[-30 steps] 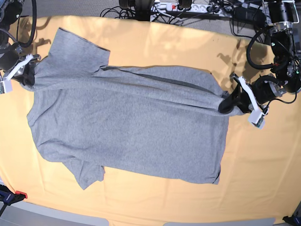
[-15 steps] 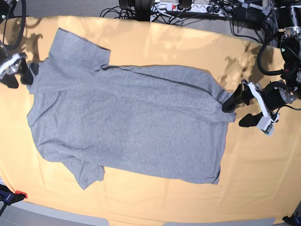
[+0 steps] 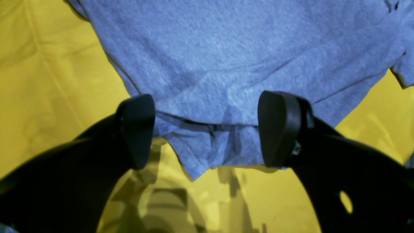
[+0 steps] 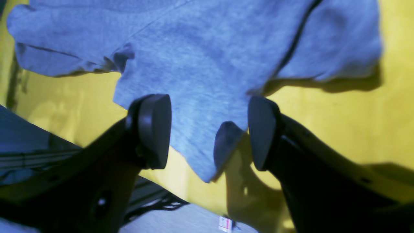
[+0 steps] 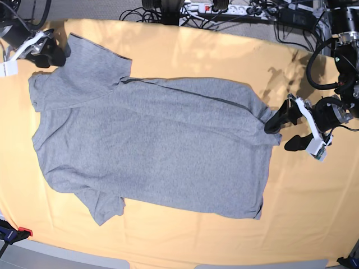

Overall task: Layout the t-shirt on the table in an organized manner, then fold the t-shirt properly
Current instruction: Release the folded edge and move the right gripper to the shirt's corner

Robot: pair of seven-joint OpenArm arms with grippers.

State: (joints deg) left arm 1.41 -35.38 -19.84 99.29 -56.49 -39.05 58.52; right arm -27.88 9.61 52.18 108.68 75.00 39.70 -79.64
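Two grippers with fingers spread apart, left gripper [image 5: 293, 133] off the t-shirt [image 5: 151, 145] edge, right gripper [image 5: 40, 49] near its far corner, shirt spread flat on the table [image 5: 314, 207], lettering hidden, right wrist view somewhat blurred, table edges cut off.

Grey t-shirt [image 5: 151, 145] spread on the table [image 5: 314, 207]

Plain side up, lying flat mid-frame, faintly creased; one sleeve reaches upper left, another lower left.
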